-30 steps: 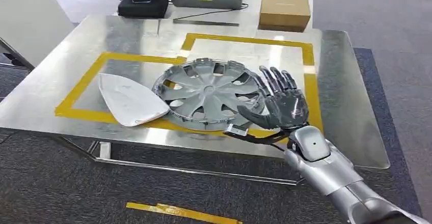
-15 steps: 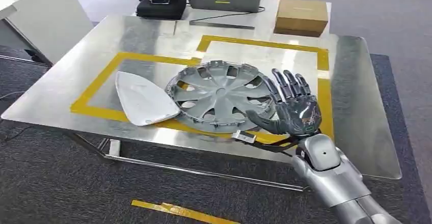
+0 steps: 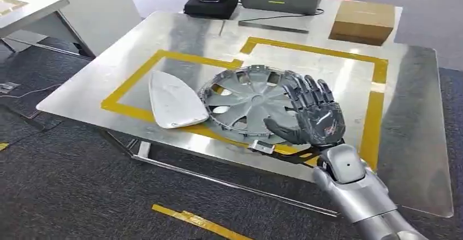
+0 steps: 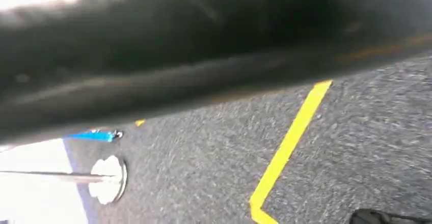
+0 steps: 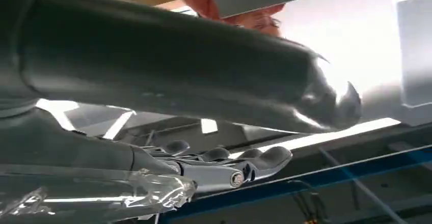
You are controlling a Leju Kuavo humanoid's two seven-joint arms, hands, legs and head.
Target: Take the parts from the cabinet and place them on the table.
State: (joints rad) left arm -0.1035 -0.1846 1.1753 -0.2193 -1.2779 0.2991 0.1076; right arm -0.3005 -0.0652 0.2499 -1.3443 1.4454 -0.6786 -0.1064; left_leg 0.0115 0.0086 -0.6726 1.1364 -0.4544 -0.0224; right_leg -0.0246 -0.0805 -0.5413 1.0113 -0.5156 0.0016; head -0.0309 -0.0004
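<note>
Here the grey wheel cover (image 3: 252, 105) lies flat on the metal surface (image 3: 180, 38) at the centre of the head view, overlapping the yellow tape outline (image 3: 137, 74), with a white shell-shaped part (image 3: 173, 100) touching its left edge. The right hand (image 3: 312, 119) sits at the cover's right rim, fingers spread wide and holding nothing. To finish the placing cleanly, I would lift the hand straight away from the rim, so no finger snags a spoke and drags the cover towards the near edge.
</note>
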